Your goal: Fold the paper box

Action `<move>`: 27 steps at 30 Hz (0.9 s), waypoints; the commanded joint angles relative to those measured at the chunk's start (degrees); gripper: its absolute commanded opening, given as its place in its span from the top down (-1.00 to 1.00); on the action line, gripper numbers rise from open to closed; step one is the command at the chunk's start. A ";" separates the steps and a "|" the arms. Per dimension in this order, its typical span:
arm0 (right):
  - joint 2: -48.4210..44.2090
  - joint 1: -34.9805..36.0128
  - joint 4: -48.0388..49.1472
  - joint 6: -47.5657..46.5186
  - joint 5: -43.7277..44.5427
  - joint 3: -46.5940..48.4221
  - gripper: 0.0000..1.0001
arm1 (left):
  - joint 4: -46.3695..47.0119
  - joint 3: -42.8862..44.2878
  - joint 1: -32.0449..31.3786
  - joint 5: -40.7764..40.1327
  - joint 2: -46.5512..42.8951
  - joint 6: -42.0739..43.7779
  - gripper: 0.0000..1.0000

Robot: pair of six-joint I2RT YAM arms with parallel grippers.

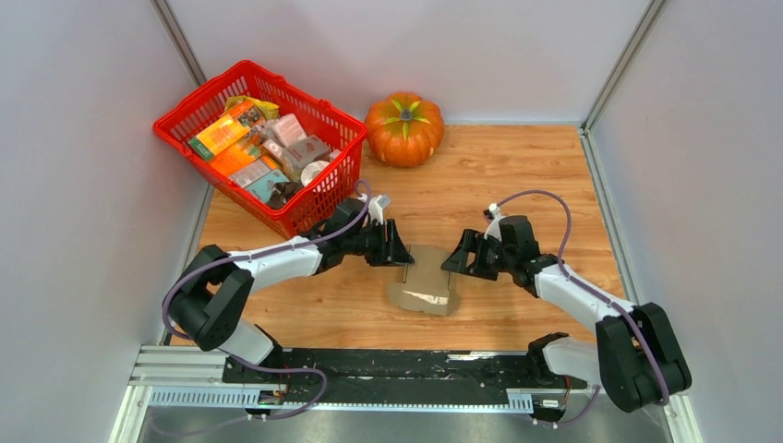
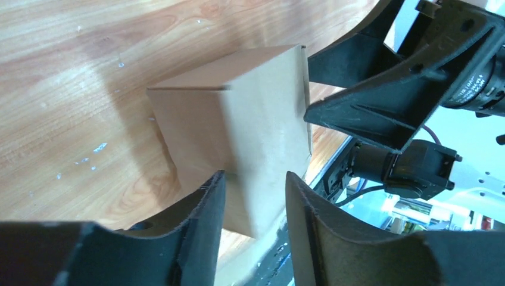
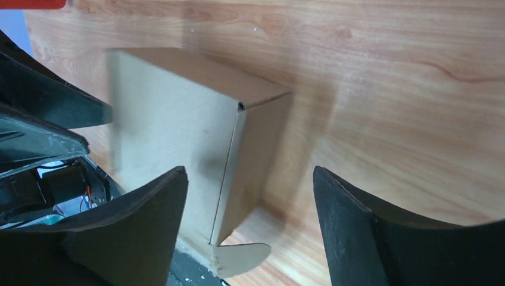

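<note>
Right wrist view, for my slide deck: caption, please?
Open right gripper facing a corner of the partly folded paper box on the wooden table.

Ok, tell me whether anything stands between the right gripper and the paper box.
Nothing visible does. The right gripper is open and faces the paper box directly, with only bare table between them. The left gripper is at the box's opposite side.

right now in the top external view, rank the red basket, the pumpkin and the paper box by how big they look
1. the red basket, clearly the largest
2. the pumpkin and the paper box cover about the same area in this view, so I won't rank one above the other
</note>
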 commanded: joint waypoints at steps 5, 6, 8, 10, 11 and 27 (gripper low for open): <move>-13.30 10.32 -15.64 -7.22 15.27 7.24 -0.97 | 7.24 -3.49 0.62 3.40 -2.76 -8.73 0.10; -14.61 11.75 -16.78 -7.57 17.47 7.95 -1.00 | 7.59 -3.67 0.88 3.75 -2.85 -9.43 0.10; -15.15 12.99 -18.64 -7.92 20.39 9.36 -1.00 | 6.55 -3.32 0.88 4.11 -2.94 -9.09 0.11; -14.46 12.90 -18.90 -7.05 22.05 9.62 -1.00 | 4.53 -3.14 0.97 3.15 -3.37 -7.16 0.05; -14.01 12.38 -18.73 -6.79 21.45 9.62 -1.00 | 3.47 -3.14 0.97 2.36 -4.34 -6.20 0.01; -0.32 2.18 -8.80 -2.83 3.87 11.55 0.03 | -11.65 -2.97 0.36 -4.68 -11.73 6.91 -0.04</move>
